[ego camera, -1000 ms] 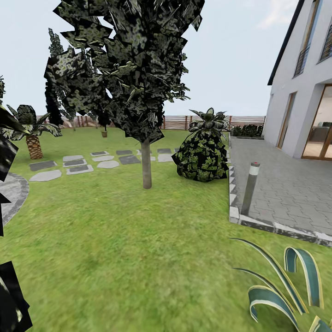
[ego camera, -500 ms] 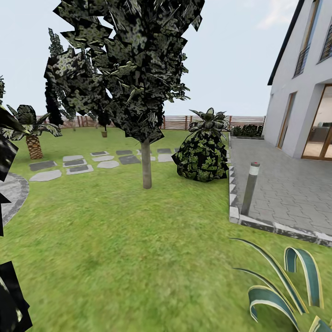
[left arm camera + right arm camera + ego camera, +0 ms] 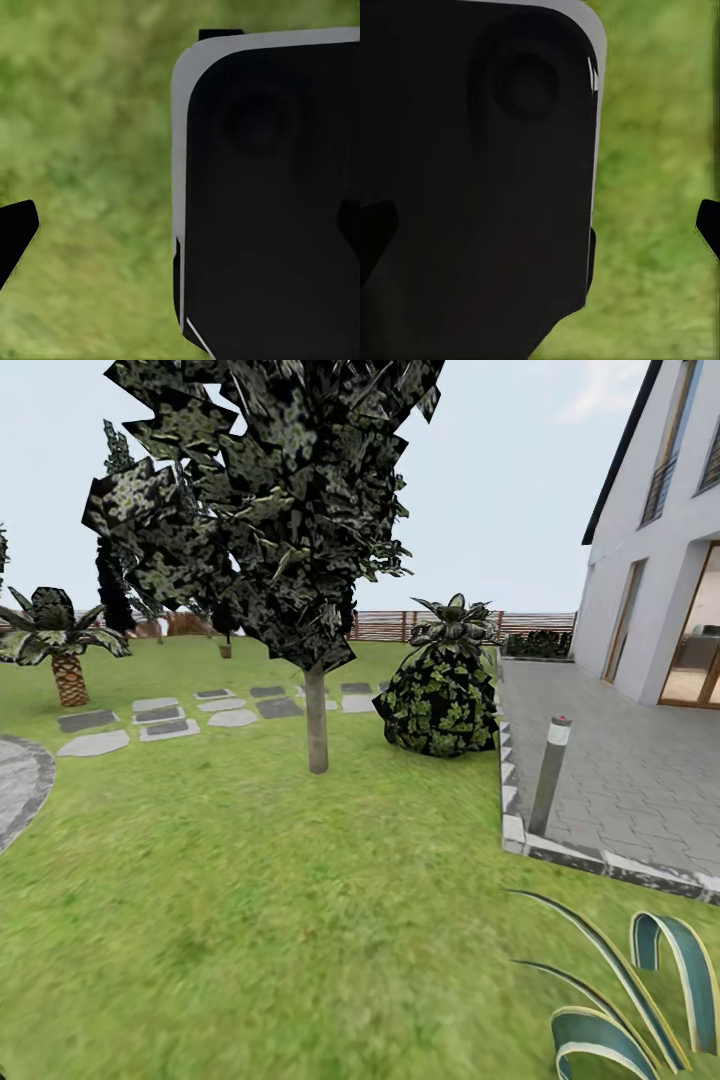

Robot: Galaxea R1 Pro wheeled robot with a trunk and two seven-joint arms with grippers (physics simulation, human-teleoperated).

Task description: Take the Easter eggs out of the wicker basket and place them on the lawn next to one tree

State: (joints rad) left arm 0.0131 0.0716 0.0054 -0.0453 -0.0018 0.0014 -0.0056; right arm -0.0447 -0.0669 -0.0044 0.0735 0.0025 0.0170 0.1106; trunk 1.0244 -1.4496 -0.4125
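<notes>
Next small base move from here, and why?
Probably drive about straight forward over the lawn, heading just right of the tree, to look for the wicker basket. The small brown object in front of the fence is a plant pot with a small tree in it.

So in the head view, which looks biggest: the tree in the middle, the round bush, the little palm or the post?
1. Tree
2. Round bush
3. Little palm and post: about alike; the palm stands farther off, so unsure.

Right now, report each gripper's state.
Left gripper: looks open and empty; a dark fingertip shows over the lawn.
Right gripper: looks open and empty too.
</notes>
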